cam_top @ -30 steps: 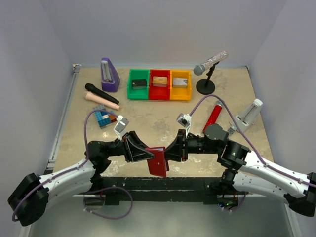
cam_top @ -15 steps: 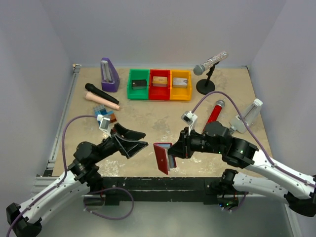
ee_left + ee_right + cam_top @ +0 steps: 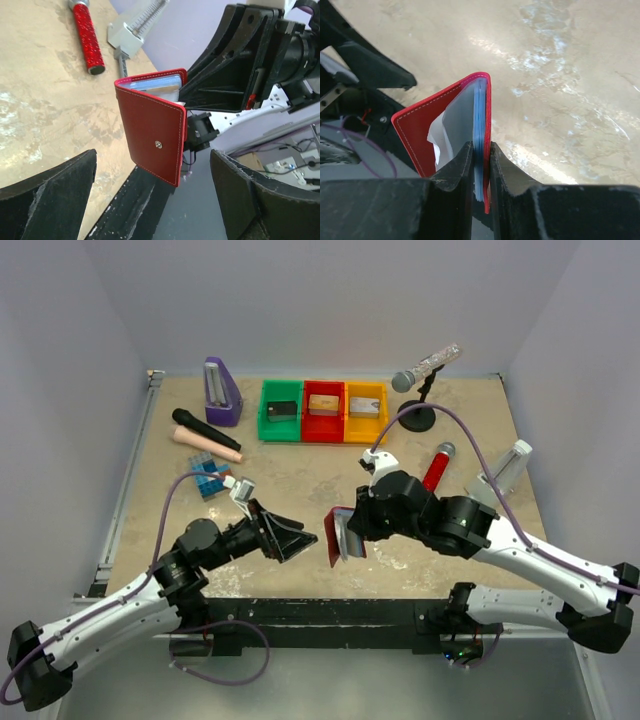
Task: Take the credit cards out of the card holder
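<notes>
My right gripper (image 3: pixel 481 150) is shut on the card holder (image 3: pixel 420 127), a dark-red folding wallet. It pinches one cover and the stack of bluish clear pockets (image 3: pixel 479 107) and holds them on edge above the table. The other cover hangs ajar. In the top view the card holder (image 3: pixel 345 537) sits just left of the right gripper (image 3: pixel 356 527). The credit cards stay inside the pockets; only a tan edge (image 3: pixel 164 93) shows beside the snap cover (image 3: pixel 155 135). My left gripper (image 3: pixel 305 538) is open a short way left of the holder, apart from it, fingers (image 3: pixel 55 200) wide.
A red glitter microphone (image 3: pixel 432 468) and a grey metronome (image 3: pixel 505 472) lie behind the right arm. Green (image 3: pixel 280 425), red (image 3: pixel 322 428) and yellow (image 3: pixel 365 428) bins with small blocks stand at the back. Purple metronome (image 3: pixel 221 392), black microphone (image 3: pixel 200 428), stand microphone (image 3: pixel 425 365), blue blocks (image 3: pixel 208 478).
My left gripper let go of the holder, opened wide, drew back left, then came close again. The right gripper carried the holder away from the near edge and turned it on edge.
</notes>
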`<state>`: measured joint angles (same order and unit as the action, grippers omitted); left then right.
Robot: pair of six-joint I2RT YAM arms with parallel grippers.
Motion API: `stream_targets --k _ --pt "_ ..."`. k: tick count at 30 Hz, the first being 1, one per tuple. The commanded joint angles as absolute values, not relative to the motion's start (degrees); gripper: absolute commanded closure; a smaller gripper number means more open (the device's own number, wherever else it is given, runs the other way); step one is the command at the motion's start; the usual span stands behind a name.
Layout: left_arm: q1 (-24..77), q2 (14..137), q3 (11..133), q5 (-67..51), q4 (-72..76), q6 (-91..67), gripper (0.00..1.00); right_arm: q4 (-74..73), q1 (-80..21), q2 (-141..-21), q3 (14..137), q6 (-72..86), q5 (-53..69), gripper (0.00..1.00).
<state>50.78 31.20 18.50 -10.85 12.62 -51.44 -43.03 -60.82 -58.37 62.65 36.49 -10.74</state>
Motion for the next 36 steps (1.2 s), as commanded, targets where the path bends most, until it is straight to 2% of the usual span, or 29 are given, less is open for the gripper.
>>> stream_targets --k 1,11,28,36 --pt "51.2 32.2 21.0 -6.4 11.5 -50.4 0.00 -45.0 -61.2 -59.8 66.4 39.6 -18.1 1.00" --pt "53.4 39.3 20.5 -7.8 19.4 -53.0 0.00 -45.3 -62.0 -65.3 69.3 42.9 -16.0 1.00" --pt "56.0 43.9 24.9 -1.9 12.4 -51.2 0.01 -47.7 -65.6 -70.9 73.7 44.2 -18.0 1.00" --pt "56.8 44.1 26.5 1.8 6.8 -49.7 0.33 -48.3 -66.3 -70.8 74.1 44.3 -18.6 1.00"
